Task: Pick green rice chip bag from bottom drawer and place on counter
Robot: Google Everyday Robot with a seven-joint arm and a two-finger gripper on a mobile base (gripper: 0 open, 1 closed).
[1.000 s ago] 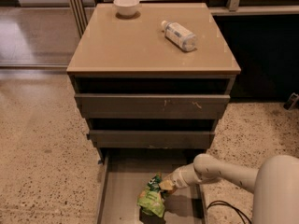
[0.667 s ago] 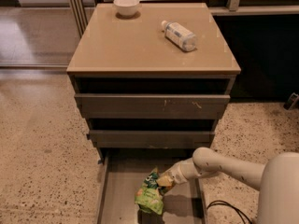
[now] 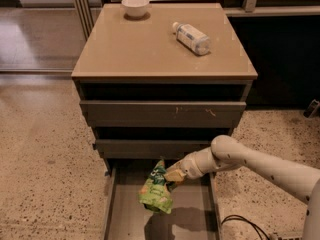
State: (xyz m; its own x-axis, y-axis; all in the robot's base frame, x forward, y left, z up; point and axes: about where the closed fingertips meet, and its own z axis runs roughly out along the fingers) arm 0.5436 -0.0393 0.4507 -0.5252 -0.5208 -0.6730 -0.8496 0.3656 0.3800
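My one camera sits high and near, looking down at the cabinet (image 3: 162,115): bench (image 3: 150,49) upper frame, gripper (image 3: 171,176) lower centre, clamping green rice chip bag (image 3: 156,196).

A white bowl (image 3: 135,6) stands upright at the far left corner of the counter (image 3: 145,51). A clear bottle (image 3: 191,37) lies on its side toward the far right, well apart from the bowl. Around me is speckled floor (image 3: 40,159), with a black cable (image 3: 240,223) on it at lower right. My gripper (image 3: 175,175) hangs low before the cabinet, pinching the bag (image 3: 156,194).
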